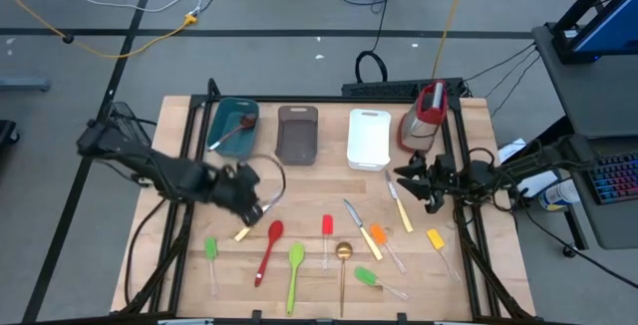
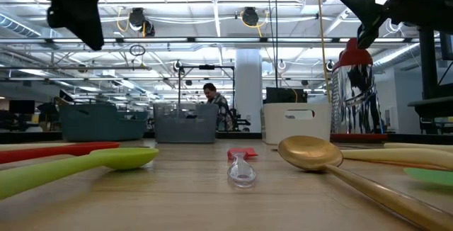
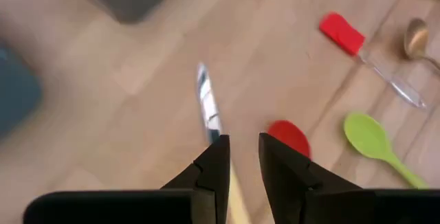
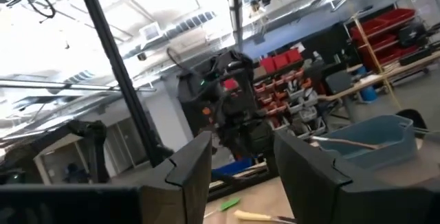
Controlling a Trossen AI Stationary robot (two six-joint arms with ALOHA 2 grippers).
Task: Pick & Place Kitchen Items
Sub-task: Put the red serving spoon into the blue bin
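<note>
Lying below left gripper fingers: knife, blade ahead.

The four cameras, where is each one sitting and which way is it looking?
High view: overhead, straight down on the table; both arms show.
Low view: at tabletop height, level past the gold spoon into the room; arms hang from above.
Left wrist view: down on the table, left gripper over a knife.
Right wrist view: level across the table past the right gripper, open, to the left arm.
Shared: high and left wrist views both show the red spatula.
</note>
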